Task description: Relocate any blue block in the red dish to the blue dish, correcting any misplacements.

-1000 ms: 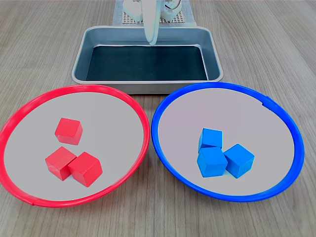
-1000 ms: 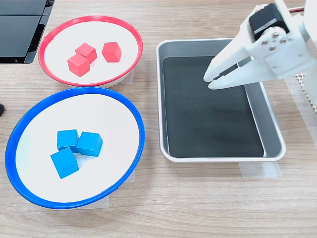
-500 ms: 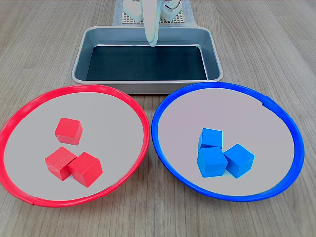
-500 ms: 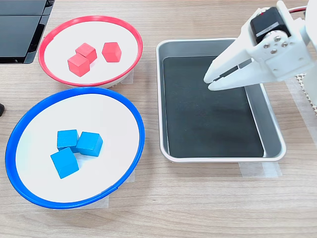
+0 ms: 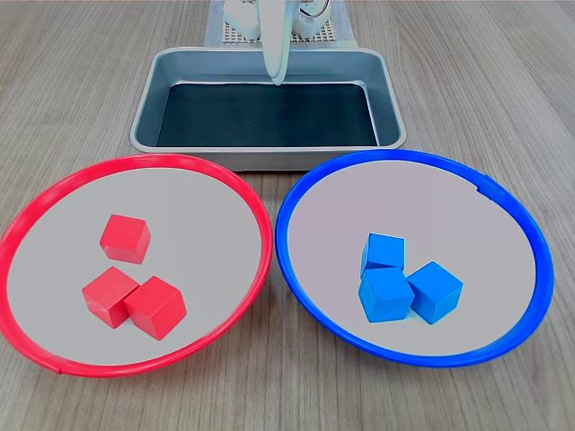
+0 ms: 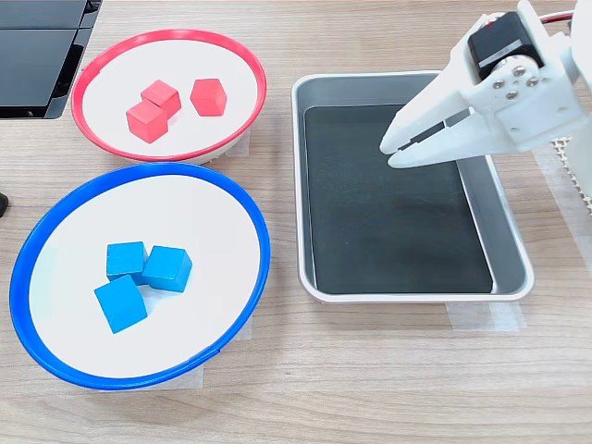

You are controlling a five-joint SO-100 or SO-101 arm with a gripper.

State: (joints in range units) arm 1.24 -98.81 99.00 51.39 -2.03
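Tabletop (image 5: 503,90) of pale wood grain, bearing all items in both exterior views. Red dish (image 5: 54,202) at the first exterior view's left, holding three red cubes (image 5: 125,238): two touching, the third near them. Blue dish (image 5: 296,193) just beside it at the first exterior view's right, holding three blue blocks (image 5: 386,293) clustered in contact; every blue block lies in this dish (image 6: 139,176), while the red dish (image 6: 250,69) contains red cubes (image 6: 208,96) only. Rectangular metal tray (image 6: 301,185) with dark floor, beyond the two dishes in the first exterior view. White arm (image 6: 523,92) reaching over the tray from the second exterior view's right. Gripper (image 6: 396,153) poised above the tray floor, jaws parted by only a narrow slit at the tips, holding nothing.
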